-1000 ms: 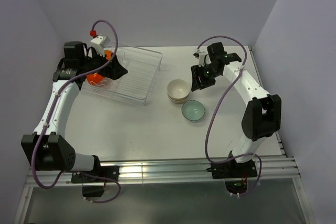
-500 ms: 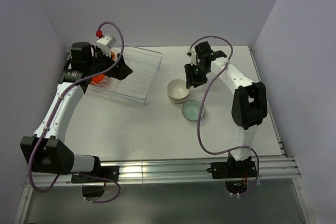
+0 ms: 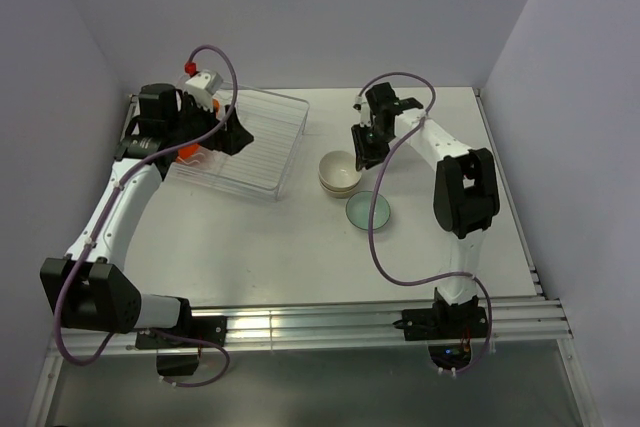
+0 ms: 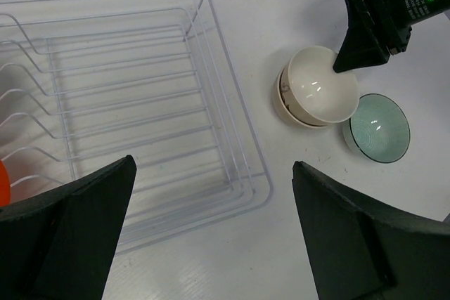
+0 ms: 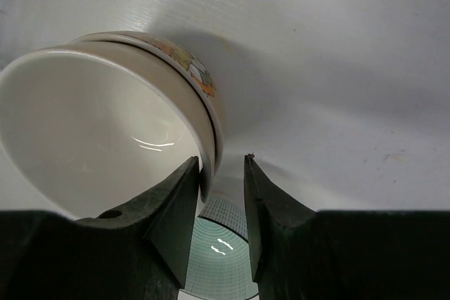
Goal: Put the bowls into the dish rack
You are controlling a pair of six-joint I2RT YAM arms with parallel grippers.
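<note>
Dish rack (image 3: 275, 147): orange bowl (image 3: 183, 155) at its left end, partly hidden. Stacked cream bowls (image 4: 316, 93), teal bowl (image 4: 378, 128): right of rack. Right gripper (image 5: 220, 159): fingers narrowly apart astride upper cream bowl's rim, seemingly unclamped. Left gripper (image 4: 213, 166): above rack, fingers spread wide, empty.

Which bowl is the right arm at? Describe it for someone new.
Look right of the clear plastic dish rack. It is the upper cream round bowl, nested in its twin, with the right fingers straddling its rim; the pale teal bowl beside it stands alone.
</note>
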